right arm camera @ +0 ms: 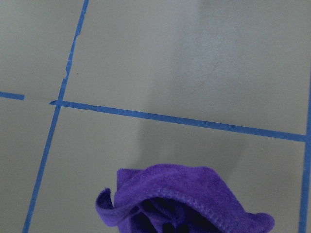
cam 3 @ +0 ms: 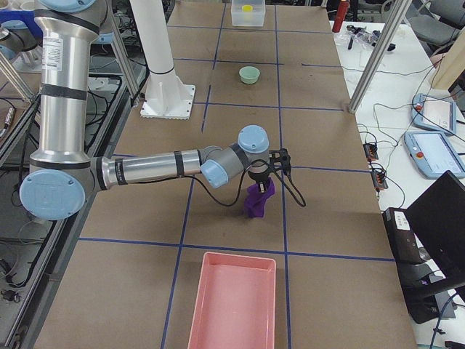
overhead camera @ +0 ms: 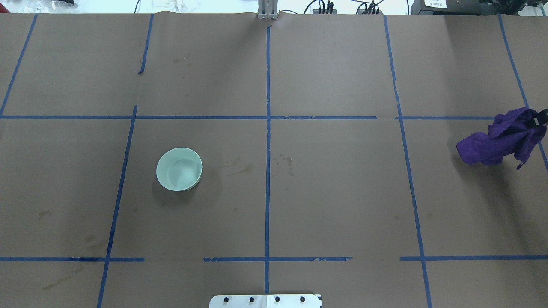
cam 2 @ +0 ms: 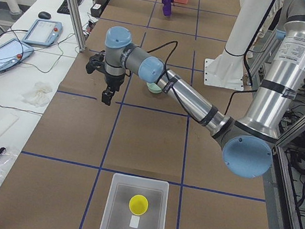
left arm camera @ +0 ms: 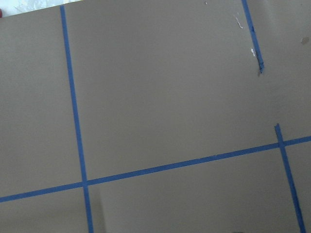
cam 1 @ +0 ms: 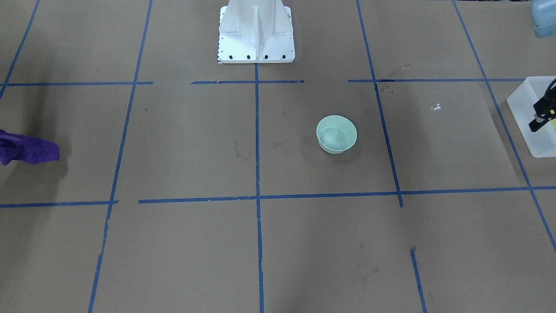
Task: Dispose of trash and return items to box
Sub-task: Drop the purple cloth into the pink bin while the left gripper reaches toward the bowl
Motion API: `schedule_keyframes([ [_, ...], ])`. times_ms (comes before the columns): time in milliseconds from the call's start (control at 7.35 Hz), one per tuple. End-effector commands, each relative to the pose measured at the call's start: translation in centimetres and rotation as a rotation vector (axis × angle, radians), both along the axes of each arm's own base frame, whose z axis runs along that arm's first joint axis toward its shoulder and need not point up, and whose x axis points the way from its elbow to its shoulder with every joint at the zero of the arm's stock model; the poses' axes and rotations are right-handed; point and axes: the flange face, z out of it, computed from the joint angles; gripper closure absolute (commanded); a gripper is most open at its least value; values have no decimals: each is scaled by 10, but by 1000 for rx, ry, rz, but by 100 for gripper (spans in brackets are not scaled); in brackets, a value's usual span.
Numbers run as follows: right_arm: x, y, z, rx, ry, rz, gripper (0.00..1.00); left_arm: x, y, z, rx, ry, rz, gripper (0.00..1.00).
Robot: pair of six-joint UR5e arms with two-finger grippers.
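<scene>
Your brown-papered table, gridded in blue tape, carries the white pedestal, a pink tray at its right end and the box at its left end. The purple cloth hangs pinched in the right gripper. The mint bowl sits left of centre, and the yellow cup stands inside the box. The left gripper stands wide open.

The front-facing view's right edge cuts off the box and most of the left end effector, so how its jaws stand cannot be told from that view. The purple cloth covers the fingers of the right end effector holding it, which the overhead view's right edge cuts off. A white scrap in the box is too small to identify.
</scene>
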Motion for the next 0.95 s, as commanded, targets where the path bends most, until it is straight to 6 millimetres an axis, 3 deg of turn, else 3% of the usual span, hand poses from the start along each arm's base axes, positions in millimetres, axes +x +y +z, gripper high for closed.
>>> schedule_keyframes([
  [0, 58, 22, 20, 31, 6, 41, 100, 73, 12, -29, -30, 81, -21, 6],
  [136, 89, 25, 28, 38, 42, 37, 100, 121, 21, -39, -68, 121, -10, 6],
  [272, 129, 29, 38, 43, 83, 13, 100, 138, 25, -42, -70, 112, -31, 6],
  [408, 168, 24, 36, 51, 114, -3, 100, 159, 33, -44, -96, 111, -34, 6],
  [544, 196, 25, 38, 64, 149, -33, 100, 182, 39, -47, -100, 106, -41, 6],
  [680, 220, 27, 47, 81, 236, -71, 100, 186, 40, -50, -96, 109, -56, 5],
  [817, 230, 22, 70, 83, 275, -116, 100, 202, 47, -50, -124, 113, -50, 5],
])
